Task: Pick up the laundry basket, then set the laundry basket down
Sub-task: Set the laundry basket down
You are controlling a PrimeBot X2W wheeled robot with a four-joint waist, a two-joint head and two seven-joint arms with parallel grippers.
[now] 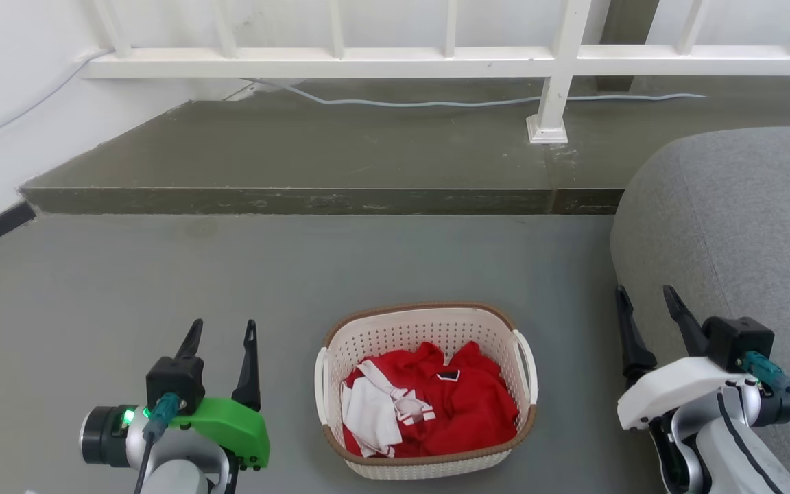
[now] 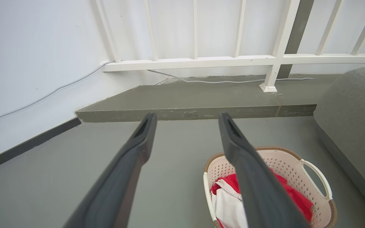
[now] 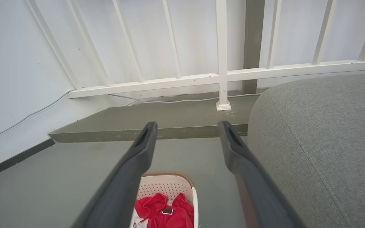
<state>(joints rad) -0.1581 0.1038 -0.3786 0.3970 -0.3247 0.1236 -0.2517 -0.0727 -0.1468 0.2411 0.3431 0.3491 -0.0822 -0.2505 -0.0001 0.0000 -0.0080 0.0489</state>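
Left gripper and right gripper, fingers spread, flank the laundry basket without touching.

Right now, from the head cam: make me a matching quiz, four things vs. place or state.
1 laundry basket
2 left end effector
3 right end effector
4 red garment

A open, beside the grey sofa
B on the floor, ungripped
C inside the basket
D open, lower left of head view

Pairs: 1-B, 2-D, 3-A, 4-C
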